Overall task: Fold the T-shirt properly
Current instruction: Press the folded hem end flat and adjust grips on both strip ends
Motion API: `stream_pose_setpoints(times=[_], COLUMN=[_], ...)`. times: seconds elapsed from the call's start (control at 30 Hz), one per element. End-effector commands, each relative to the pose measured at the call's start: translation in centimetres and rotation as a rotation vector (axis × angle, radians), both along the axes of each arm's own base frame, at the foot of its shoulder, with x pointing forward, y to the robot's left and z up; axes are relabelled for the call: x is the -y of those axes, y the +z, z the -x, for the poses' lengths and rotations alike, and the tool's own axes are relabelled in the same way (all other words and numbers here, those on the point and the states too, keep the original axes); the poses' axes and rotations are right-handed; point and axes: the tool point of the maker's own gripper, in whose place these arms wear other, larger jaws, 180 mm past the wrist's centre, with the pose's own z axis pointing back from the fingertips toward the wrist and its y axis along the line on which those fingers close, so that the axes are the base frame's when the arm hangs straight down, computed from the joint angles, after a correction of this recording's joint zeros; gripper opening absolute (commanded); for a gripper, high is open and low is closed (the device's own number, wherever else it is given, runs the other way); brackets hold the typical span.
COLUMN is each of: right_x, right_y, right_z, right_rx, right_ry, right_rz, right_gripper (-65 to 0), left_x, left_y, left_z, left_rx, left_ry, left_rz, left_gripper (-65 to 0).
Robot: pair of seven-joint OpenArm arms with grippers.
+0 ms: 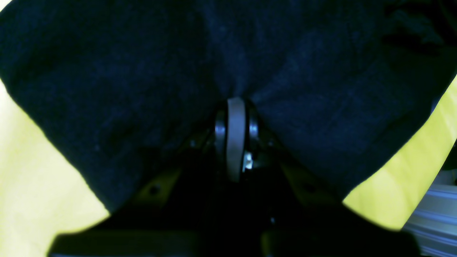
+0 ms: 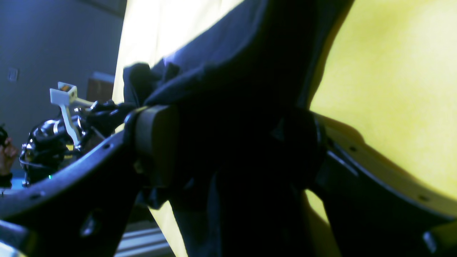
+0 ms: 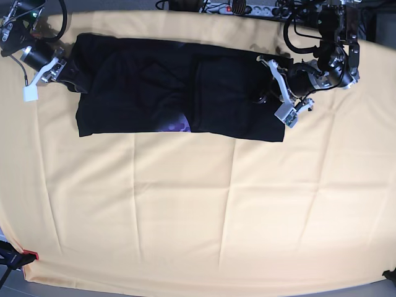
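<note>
The black T-shirt (image 3: 179, 86) lies as a long folded band across the far part of the table, plain side up, with a small bit of purple print (image 3: 180, 127) at its near edge. My left gripper (image 3: 267, 94) is at the shirt's right end. In the left wrist view it (image 1: 235, 101) is shut on a pinch of black cloth (image 1: 142, 71). My right gripper (image 3: 69, 75) is at the shirt's left end. In the right wrist view it (image 2: 232, 142) is closed on dark cloth (image 2: 228, 71) that fills the gap between its jaws.
The pale yellow table cloth (image 3: 204, 210) covers the table. A power strip and cables (image 3: 247, 7) lie at the far edge. A red clamp (image 3: 30, 255) sits at the near left corner. The other arm (image 2: 53, 139) shows far off in the right wrist view.
</note>
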Motion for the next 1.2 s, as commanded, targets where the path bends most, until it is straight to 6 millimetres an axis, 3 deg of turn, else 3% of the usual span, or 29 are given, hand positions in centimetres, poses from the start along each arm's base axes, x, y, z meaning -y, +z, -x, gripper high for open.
stream_pose_setpoints(times=[0.0, 0.43, 0.77, 0.9, 1.17], right_x=[0.4, 4.5, 4.3, 2.9, -2.2], right_y=[-0.6, 0.7, 0.6, 0.2, -1.2], right_z=[0.6, 0.3, 0.3, 0.5, 0.9], right_rx=[-0.037, -0.026, -0.026, -0.019, -0.044], right_ry=[0.014, -0.007, -0.004, 0.006, 0.09], right_rz=[0.028, 0.128, 0.122, 0.094, -0.001], right_gripper=[-16.9, -16.9, -16.9, -16.9, -17.0], left_x=[0.1, 0.1, 0.1, 0.1, 0.1], left_y=[1.1, 0.9, 0.9, 0.9, 0.9], left_z=[-0.6, -0.2, -0.3, -0.3, -0.3], left_rx=[0.041, 0.03, 0.032, 0.033, 0.032], left_ry=[-0.004, -0.004, -0.004, -0.003, -0.004], left_rz=[0.024, 0.023, 0.025, 0.026, 0.025], left_gripper=[-65.0, -65.0, -65.0, -65.0, -65.0])
